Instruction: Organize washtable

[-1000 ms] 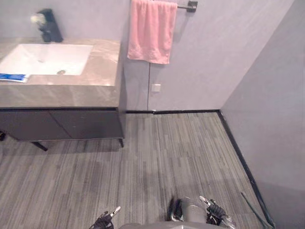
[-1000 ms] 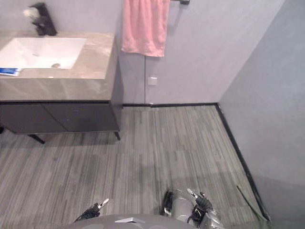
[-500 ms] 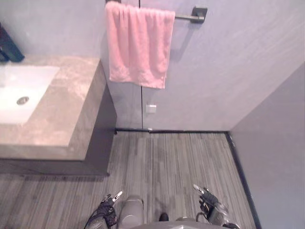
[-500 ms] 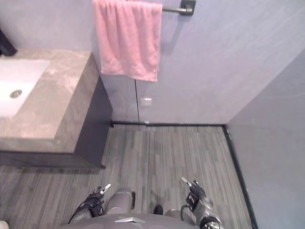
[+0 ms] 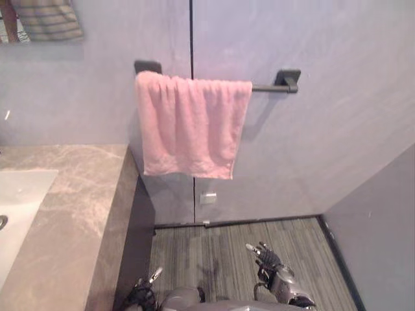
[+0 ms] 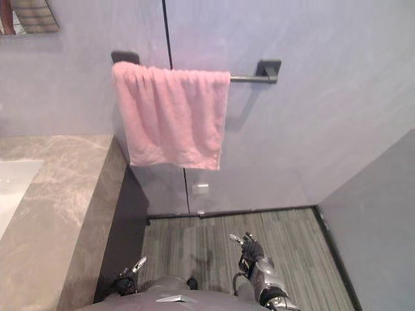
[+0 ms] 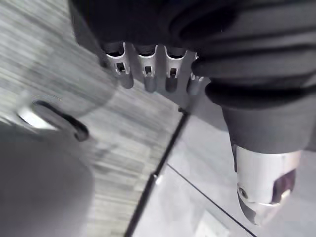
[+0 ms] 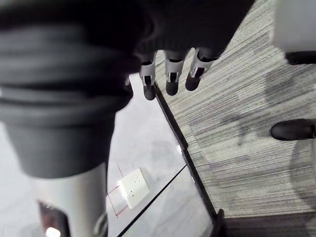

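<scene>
A pink towel (image 5: 191, 126) hangs folded over a dark wall bar (image 5: 272, 87). To its left is the washtable's marble counter (image 5: 71, 220), with the corner of a white sink (image 5: 19, 207) at the view's edge. My left hand (image 5: 148, 286) hangs low beside the counter's end, above the floor. My right hand (image 5: 269, 262) hangs low over the floor, below the towel's right side. In the wrist views the left hand's fingers (image 7: 148, 74) and the right hand's fingers (image 8: 170, 74) are relaxed and hold nothing.
A white wall socket (image 5: 208, 197) sits under the towel near the skirting. A grey side wall (image 5: 382, 246) closes the right. A mirror edge (image 5: 42, 19) at the top left reflects striped cloth. Grey plank floor (image 5: 259, 240) lies ahead.
The camera has moved toward the towel wall and turned up: the sink and counter slid left, and the towel now shows centred. Both hands stay low and empty.
</scene>
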Robot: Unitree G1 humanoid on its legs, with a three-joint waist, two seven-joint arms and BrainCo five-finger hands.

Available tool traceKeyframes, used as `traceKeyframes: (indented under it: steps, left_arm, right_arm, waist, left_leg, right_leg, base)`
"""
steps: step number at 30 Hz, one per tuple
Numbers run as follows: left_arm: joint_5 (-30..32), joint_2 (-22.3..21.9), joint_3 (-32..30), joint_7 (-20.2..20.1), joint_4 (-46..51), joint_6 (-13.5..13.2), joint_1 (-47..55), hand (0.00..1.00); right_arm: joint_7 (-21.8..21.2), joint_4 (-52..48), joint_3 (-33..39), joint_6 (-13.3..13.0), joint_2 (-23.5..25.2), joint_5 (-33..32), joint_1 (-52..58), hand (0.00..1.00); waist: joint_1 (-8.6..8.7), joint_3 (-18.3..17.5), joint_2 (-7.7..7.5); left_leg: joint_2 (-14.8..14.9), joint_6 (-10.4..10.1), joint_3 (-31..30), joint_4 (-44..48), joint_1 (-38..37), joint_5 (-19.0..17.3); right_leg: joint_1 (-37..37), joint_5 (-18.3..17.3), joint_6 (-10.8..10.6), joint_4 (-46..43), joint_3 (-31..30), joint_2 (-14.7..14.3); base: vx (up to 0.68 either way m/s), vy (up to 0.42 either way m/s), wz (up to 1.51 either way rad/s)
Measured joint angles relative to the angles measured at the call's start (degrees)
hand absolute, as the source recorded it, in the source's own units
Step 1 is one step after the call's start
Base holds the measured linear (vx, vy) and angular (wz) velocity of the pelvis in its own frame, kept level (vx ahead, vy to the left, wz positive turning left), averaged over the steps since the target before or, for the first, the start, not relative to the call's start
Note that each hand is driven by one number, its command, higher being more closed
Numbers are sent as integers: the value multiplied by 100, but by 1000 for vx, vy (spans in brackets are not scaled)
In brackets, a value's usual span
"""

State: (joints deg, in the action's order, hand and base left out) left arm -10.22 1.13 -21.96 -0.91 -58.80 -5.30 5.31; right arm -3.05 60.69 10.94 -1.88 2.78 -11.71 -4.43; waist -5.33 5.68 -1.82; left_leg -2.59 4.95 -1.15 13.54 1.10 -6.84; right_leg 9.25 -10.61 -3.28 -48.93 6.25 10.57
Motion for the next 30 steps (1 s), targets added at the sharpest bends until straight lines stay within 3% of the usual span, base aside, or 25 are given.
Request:
traceKeyframes:
  steps: [4,6,8,9,10,13,16,18,21,30]
  left_arm:
    - [-53,-104,2,19,45,-4,-137,0]
    - [-55,-109,-7,44,47,-6,-115,0]
    - [-58,-87,-15,61,46,-13,-12,0]
    - [-66,-56,-14,92,48,-18,45,0]
    - [-71,-52,-3,127,48,-19,66,0]
    - [-359,-112,176,158,167,-52,91,0]
    - [-838,-196,352,157,1455,-126,467,0]
    - [-1142,-183,234,190,2787,-241,846,0]
    - [-1188,-110,149,287,4101,-408,1051,0]
    - [-1069,-75,-316,688,6670,-685,1103,0]
  right_arm:
    - [-22,105,31,14,16,1,171,0]
    - [-17,259,-23,37,5,10,208,0]
    - [-15,275,-157,94,11,109,201,0]
    - [-20,286,-242,108,18,188,195,0]
    - [-32,285,-249,113,-1,213,174,0]
    - [1,72,-484,104,-168,151,132,0]
    - [92,-1199,-1011,107,-292,-65,215,0]
    - [132,-2630,-1185,-94,-276,-353,293,0]
    - [151,-3754,-1426,-328,-361,-543,268,0]
    - [208,-5502,-2435,-540,-377,-739,-860,0]
  waist:
    - [28,-22,-8]
    - [155,-69,-72]
    - [134,-180,-125]
    - [132,-278,-191]
    - [113,-379,-203]
    - [157,-610,-24]
    - [144,-650,61]
    - [132,-652,31]
    - [49,-661,18]
    - [-244,-639,20]
  left_leg:
    - [164,-104,-188,133,-8,-389]
    - [155,-200,-379,236,51,-481]
    - [158,-302,-447,232,44,-540]
    - [137,-386,-521,220,51,-589]
    - [133,-471,-594,220,69,-640]
    - [259,-568,-868,127,188,-615]
    - [439,-664,-988,-128,203,-560]
    - [542,-721,-1010,-167,229,-571]
    - [556,-735,-1004,-178,254,-568]
    - [473,-734,-1012,-127,255,-570]
  right_leg:
    - [-69,146,-89,2690,152,-291]
    - [-148,432,-34,3281,73,-356]
    - [-221,688,-28,3508,82,-403]
    - [-335,1097,4,3718,94,-424]
    - [-438,1012,-28,3966,144,-447]
    - [-438,1032,10,4301,294,-627]
    - [-429,1134,143,4577,305,-847]
    - [-414,1175,191,4670,239,-976]
    - [-432,1232,231,4786,211,-1003]
    - [-595,1356,201,5023,238,-920]
  base:
    - [-258,126,9]
    - [-81,-44,48]
    - [61,-184,35]
    - [154,-336,26]
    - [168,-335,20]
    - [113,-264,23]
    - [31,-192,-3]
    - [6,-118,-14]
    - [-2,-26,-4]
    - [0,12,2]
